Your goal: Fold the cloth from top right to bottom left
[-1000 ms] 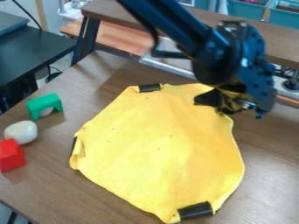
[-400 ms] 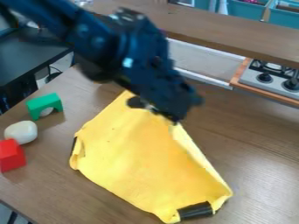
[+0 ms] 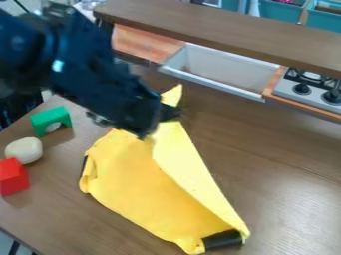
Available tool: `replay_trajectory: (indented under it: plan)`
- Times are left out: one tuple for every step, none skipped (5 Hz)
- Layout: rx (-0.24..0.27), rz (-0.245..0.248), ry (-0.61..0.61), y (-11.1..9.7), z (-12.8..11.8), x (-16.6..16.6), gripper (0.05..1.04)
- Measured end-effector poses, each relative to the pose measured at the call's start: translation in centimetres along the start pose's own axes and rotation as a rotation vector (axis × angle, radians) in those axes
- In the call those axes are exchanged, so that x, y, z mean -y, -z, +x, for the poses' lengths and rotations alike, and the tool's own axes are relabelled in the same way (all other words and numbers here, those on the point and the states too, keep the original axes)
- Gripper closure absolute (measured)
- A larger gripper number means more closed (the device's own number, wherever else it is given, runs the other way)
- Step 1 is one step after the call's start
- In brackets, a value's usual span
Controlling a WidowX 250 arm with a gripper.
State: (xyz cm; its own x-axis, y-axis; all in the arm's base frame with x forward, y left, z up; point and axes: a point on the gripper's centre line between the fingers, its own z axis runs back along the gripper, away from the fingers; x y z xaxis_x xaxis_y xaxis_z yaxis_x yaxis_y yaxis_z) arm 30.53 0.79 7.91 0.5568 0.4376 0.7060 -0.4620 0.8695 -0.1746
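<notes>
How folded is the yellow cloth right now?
Partly folded: the cloth has a raised flap turned over along its right side, while its lower left part lies spread.

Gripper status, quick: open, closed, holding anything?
Gripper: closed on the yellow cloth, pinching it near its upper end.

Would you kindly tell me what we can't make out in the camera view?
In the camera view:
- Part of the cloth near its top: behind the pincer.
- Upper end of the arm: cut off by the left edge.
- Right side of the stove: cut off by the right edge.
- Arm details: blurred.
</notes>
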Motion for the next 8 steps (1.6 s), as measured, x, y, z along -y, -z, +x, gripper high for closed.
replay_trajectory:
  plan:
    - [-0.056, 0.033, -0.001, 0.5, -0.2, -2.8, 1.034]
    - [-0.094, 0.052, 0.006, 1.0, 0.0, -5.2, 1.034]
    - [-0.123, 0.085, 0.000, 1.1, -0.4, -7.0, 1.034]
    - [-0.177, 0.133, 0.026, 0.9, -1.1, -8.8, 1.014]
    - [-0.261, 0.219, 0.073, 0.4, -2.2, -10.0, 0.869]
    - [-0.387, 0.308, 0.126, 0.6, -1.8, -9.5, 0.614]
    - [-0.526, 0.389, 0.245, 1.0, -1.1, -8.3, 0.312]
    - [-0.593, 0.384, 0.391, 0.9, 0.3, -5.3, 0.094]
